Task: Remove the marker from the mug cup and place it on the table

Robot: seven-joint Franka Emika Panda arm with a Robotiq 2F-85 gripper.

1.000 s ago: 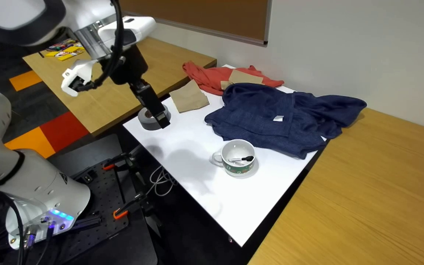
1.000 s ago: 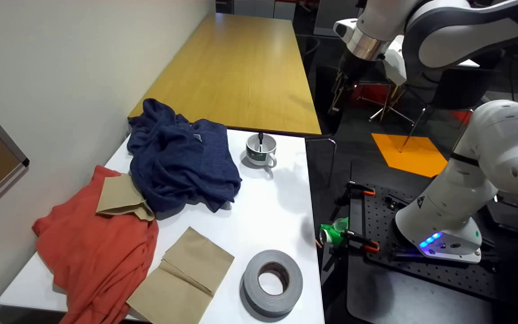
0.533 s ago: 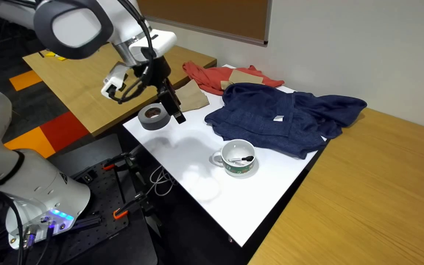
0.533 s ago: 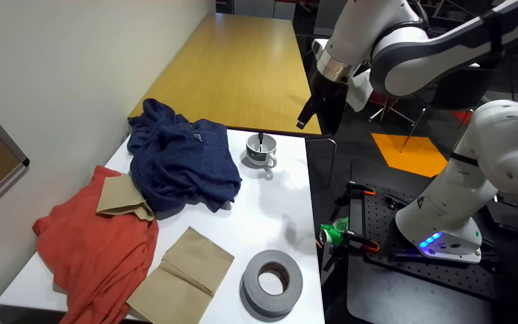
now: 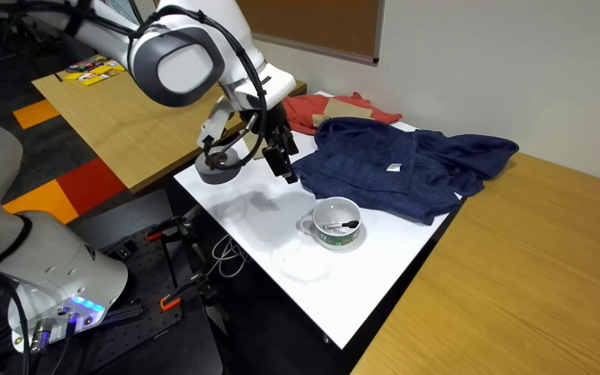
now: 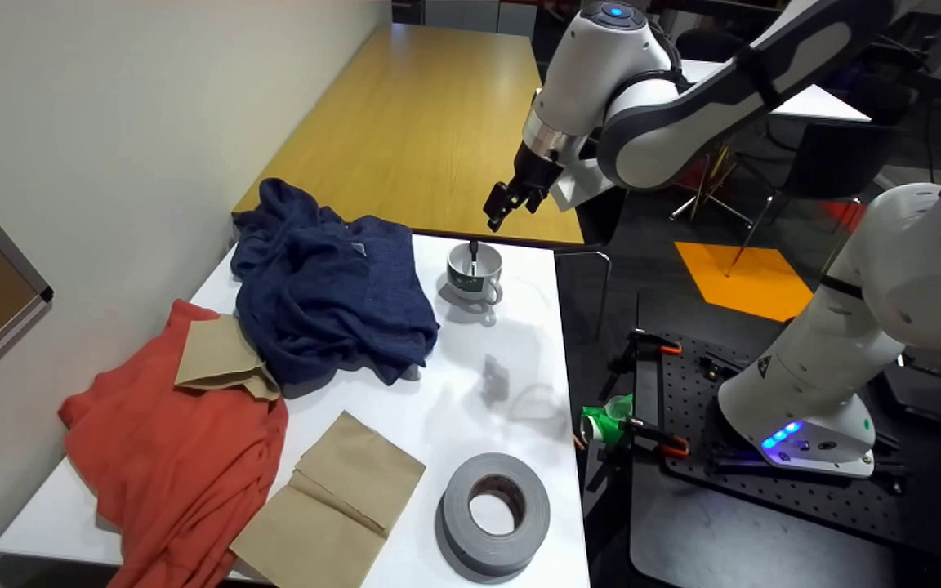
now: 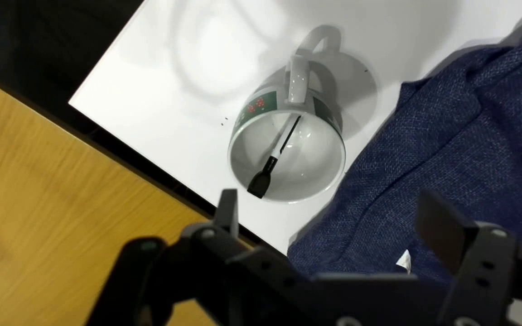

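Observation:
The white mug cup (image 5: 336, 239) with a green patterned band stands upright on the white table (image 5: 331, 297). It also shows in an exterior view (image 6: 470, 282) and in the wrist view (image 7: 313, 165). The marker (image 7: 273, 158), white with a dark cap end, leans inside the cup, its dark end at the rim away from the handle; it shows in both exterior views (image 5: 350, 224) (image 6: 473, 257). My gripper (image 7: 326, 203) is open and empty, fingers wide apart. In both exterior views (image 5: 285, 162) (image 6: 513, 208) it hangs in the air above table height, apart from the cup.
A navy cloth (image 5: 383, 161) lies close beside the cup. A red cloth (image 6: 185, 457), brown paper (image 6: 340, 490) and a grey tape roll (image 6: 458, 523) lie farther along the table. A wooden tabletop (image 7: 61, 194) adjoins across a dark gap. A wall (image 5: 487, 78) stands behind.
My arm has swung over the table toward the cup, and the gripper has turned so both fingers show apart. The cup and marker have not moved.

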